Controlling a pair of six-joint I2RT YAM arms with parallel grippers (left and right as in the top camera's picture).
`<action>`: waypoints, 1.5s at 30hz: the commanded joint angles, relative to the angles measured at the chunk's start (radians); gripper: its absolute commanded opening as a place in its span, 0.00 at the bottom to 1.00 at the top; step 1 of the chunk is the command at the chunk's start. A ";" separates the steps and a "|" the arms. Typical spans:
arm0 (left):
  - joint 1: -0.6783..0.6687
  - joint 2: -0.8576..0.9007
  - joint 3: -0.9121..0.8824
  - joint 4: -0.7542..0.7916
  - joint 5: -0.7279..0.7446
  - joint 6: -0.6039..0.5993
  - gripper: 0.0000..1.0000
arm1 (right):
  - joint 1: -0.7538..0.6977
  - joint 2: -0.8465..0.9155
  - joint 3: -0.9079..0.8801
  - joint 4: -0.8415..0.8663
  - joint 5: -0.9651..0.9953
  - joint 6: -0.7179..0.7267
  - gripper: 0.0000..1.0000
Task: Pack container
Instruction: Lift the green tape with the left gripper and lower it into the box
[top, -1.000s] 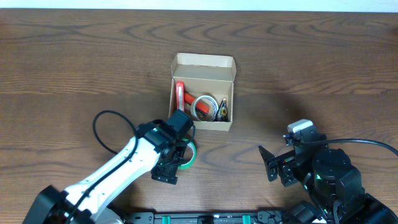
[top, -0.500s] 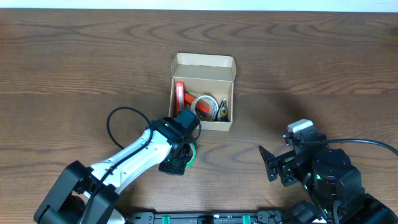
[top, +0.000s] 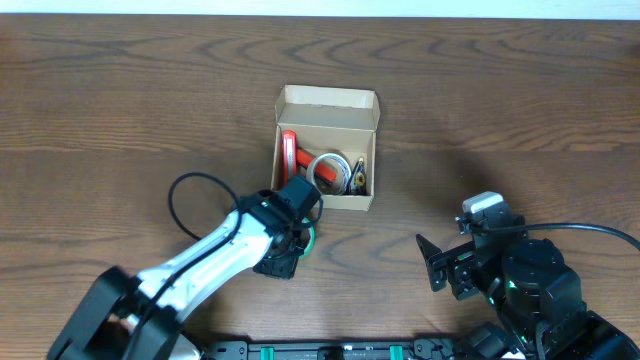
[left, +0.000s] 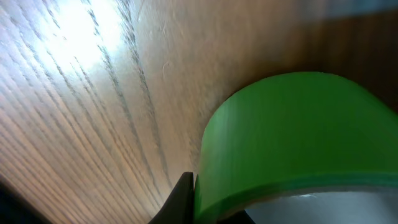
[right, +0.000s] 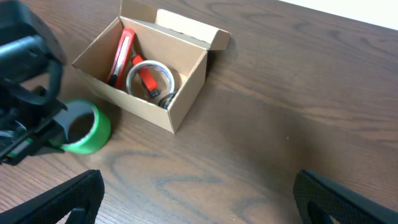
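Observation:
The container (top: 326, 148) is a small tan cardboard box, its flap lid open at the back, seen also in the right wrist view (right: 180, 102). Inside lie a red tool (top: 289, 150), a clear tape roll (top: 327, 168) and a black-and-yellow item (top: 358, 177). A green tape roll (top: 309, 241) lies on the table just in front of the box's near left corner. My left gripper (top: 298, 243) is shut on the green tape roll's (left: 292, 137) wall, one finger outside it and one inside. My right gripper (right: 199, 205) stands open over bare wood at the front right.
The wooden table (top: 500, 100) surrounds the box. A black cable (top: 185, 195) loops off the left arm to the left of the box. The right arm's body (top: 530, 285) fills the front right corner.
My left gripper has closed on the green tape roll's wall and edged slightly toward the box. The right arm has not moved.

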 joint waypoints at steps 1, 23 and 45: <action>-0.002 -0.117 -0.006 -0.051 -0.091 -0.048 0.06 | -0.010 -0.001 -0.003 -0.001 0.008 0.015 0.99; 0.091 0.030 0.540 -0.249 -0.256 0.307 0.06 | -0.010 -0.001 -0.003 -0.001 0.008 0.015 0.99; 0.102 0.398 0.604 -0.116 -0.014 0.348 0.05 | -0.010 -0.001 -0.003 -0.001 0.008 0.015 0.99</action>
